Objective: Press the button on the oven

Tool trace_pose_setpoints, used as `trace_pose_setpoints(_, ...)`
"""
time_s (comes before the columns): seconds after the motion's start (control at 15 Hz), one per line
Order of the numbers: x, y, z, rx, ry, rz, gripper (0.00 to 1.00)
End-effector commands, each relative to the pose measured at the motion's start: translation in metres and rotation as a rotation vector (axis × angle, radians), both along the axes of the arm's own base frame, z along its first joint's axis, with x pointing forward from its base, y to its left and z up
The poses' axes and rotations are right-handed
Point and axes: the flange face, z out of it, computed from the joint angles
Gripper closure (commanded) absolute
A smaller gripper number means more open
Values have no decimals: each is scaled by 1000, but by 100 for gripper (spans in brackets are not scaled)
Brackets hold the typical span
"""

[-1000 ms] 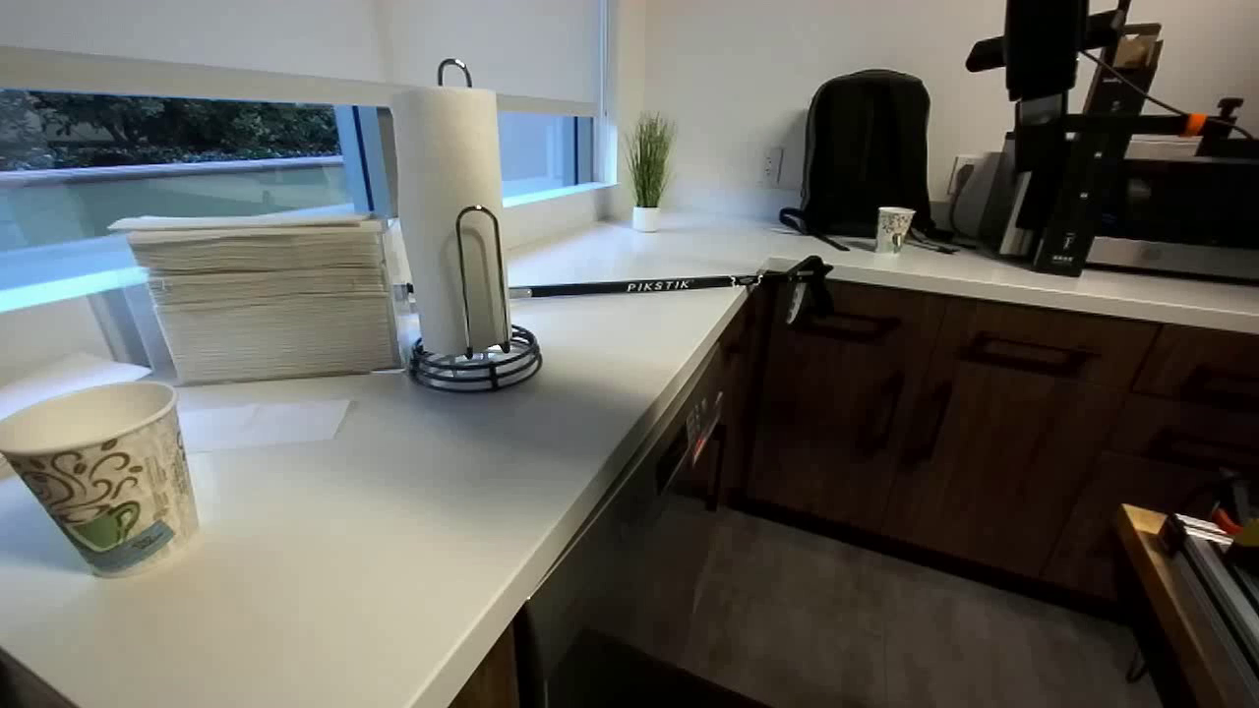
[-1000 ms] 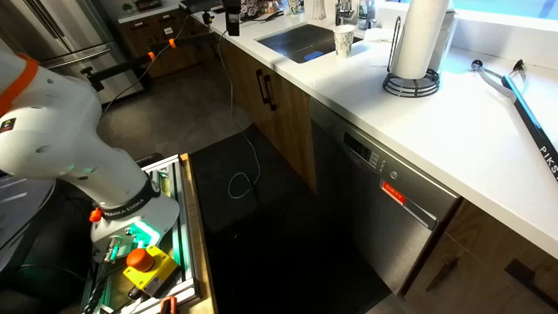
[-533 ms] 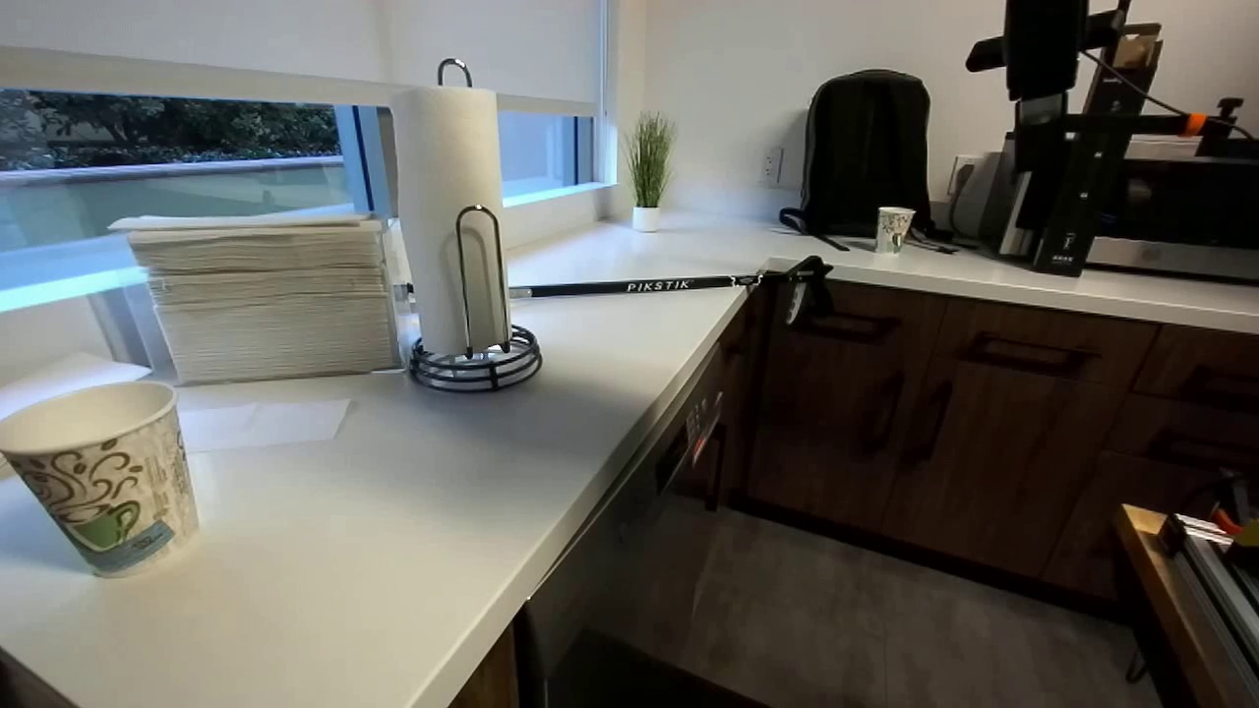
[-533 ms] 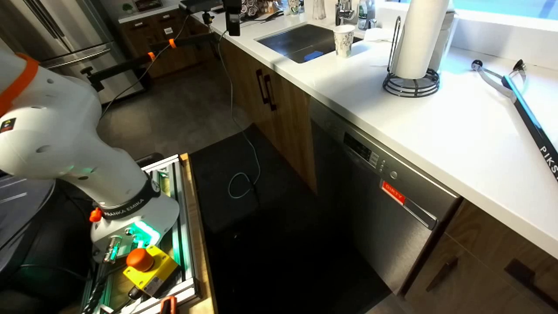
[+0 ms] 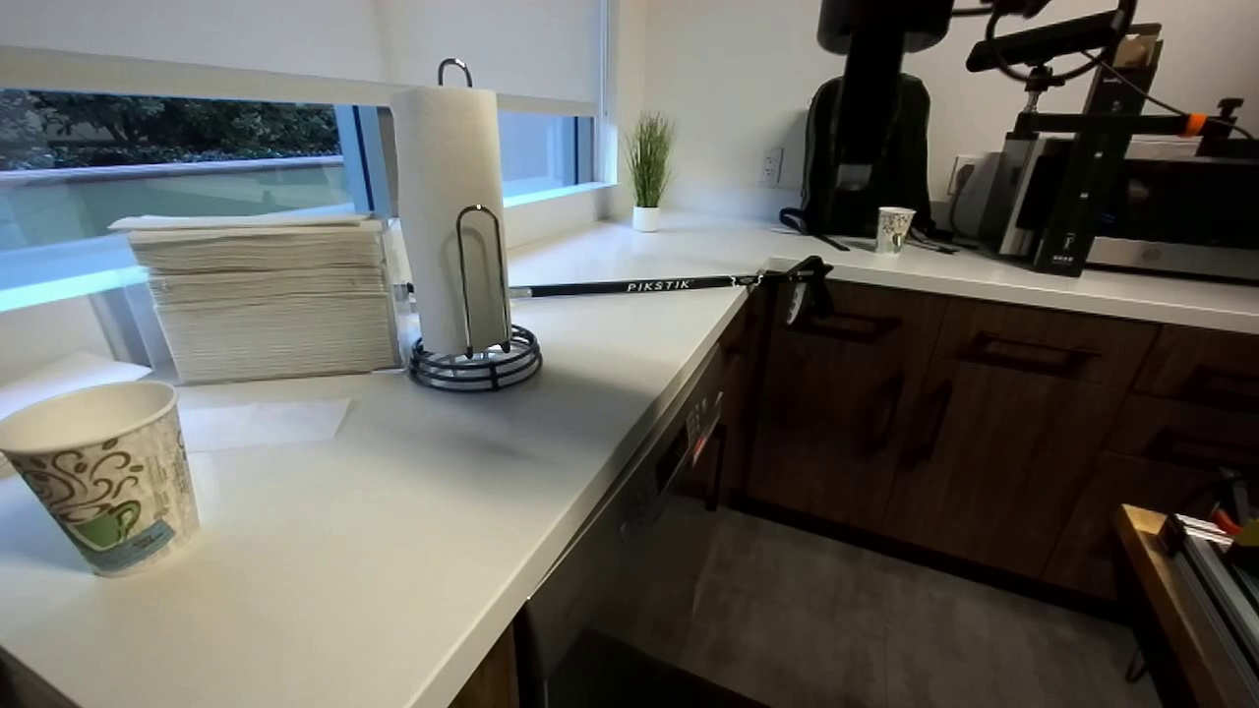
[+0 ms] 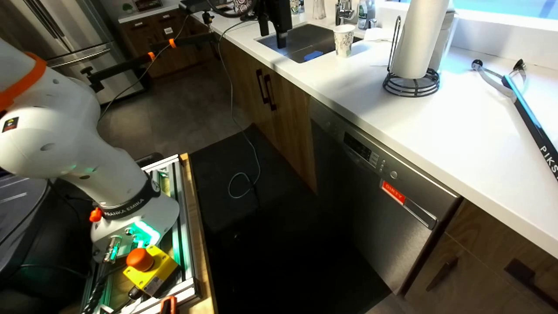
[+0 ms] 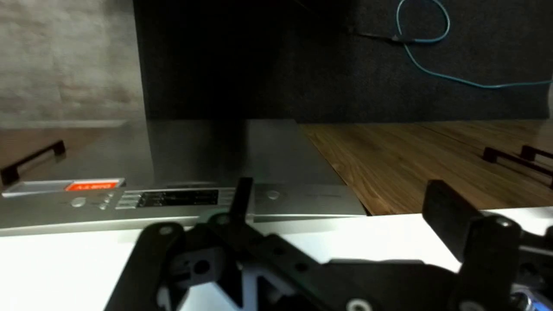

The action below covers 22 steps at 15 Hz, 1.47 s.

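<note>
The oven (image 6: 383, 235) is a built-in appliance with a grey metal front under the white counter and a red DIRTY tag. In an exterior view it shows nearly edge-on (image 5: 600, 590). Its top panel has a dark display (image 6: 359, 147), small buttons and a round button (image 6: 393, 175). In the wrist view the oven (image 7: 276, 151), the display (image 7: 179, 198) and the round button (image 7: 78, 202) lie left of my gripper (image 7: 340, 190). My gripper is open and empty, its fingers wide apart. In the exterior views it (image 6: 273, 37) hangs high (image 5: 856, 147), apart from the oven.
The white counter (image 6: 436, 139) overhangs the oven. On it stand a paper towel holder (image 6: 412, 83), a paper cup (image 6: 343, 41) and a black PIKSTIK grabber (image 6: 534, 122). A sink (image 6: 314, 37) is set in it. Wood cabinets (image 6: 279, 131) flank the oven. A cable lies on the floor mat.
My gripper has moved left and come further into one exterior view. In another it has moved right and down, now in front of the sink. The oven and counter objects have not moved.
</note>
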Motion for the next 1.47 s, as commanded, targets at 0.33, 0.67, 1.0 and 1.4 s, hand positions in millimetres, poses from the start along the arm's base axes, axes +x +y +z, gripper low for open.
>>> trace_pose_setpoints(0.33,51,-20,-92,99,-120,-32,0)
trace_pose_setpoints(0.67,48,-35,-139,122,-187,-143,0)
trace_pose_setpoints(1.0,21,-41,-190,166,-204,-231,0)
trace_pose_setpoints(1.4,21,-39,-194,144,-201,-191,0)
